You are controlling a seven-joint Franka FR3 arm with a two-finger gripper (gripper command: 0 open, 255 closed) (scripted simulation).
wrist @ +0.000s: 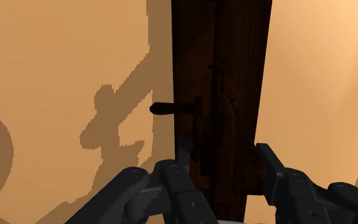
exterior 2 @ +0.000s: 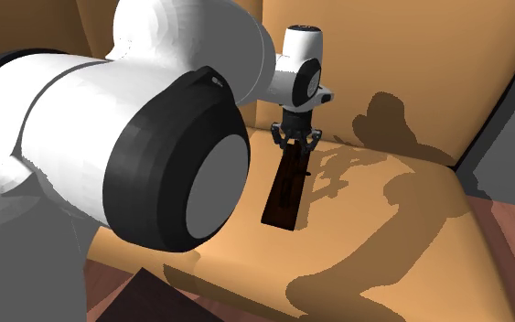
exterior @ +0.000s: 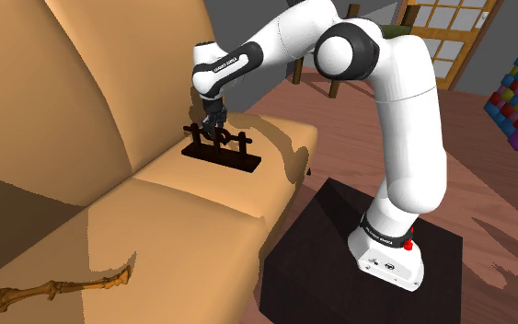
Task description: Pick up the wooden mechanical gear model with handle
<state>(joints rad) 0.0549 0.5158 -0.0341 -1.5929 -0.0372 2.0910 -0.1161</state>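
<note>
Down on tan sofa seat [exterior: 155, 204], over dark wooden gear model [exterior: 238, 158] lying at 10 o'clock from black stand [exterior: 321, 248], gripper [exterior: 214, 137] spread, fingers [wrist: 269, 162] straddling model's base, contact unclear.

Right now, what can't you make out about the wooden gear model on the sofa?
- Shoulder view: the gripper covers the middle of the gear model, hiding its gears.
- Second exterior view: the arm's big joint blocks the sofa seat at that view's left.
- Wrist view: the model's dark base runs off the top edge; the gears blend into it, though the handle stands out.
</note>
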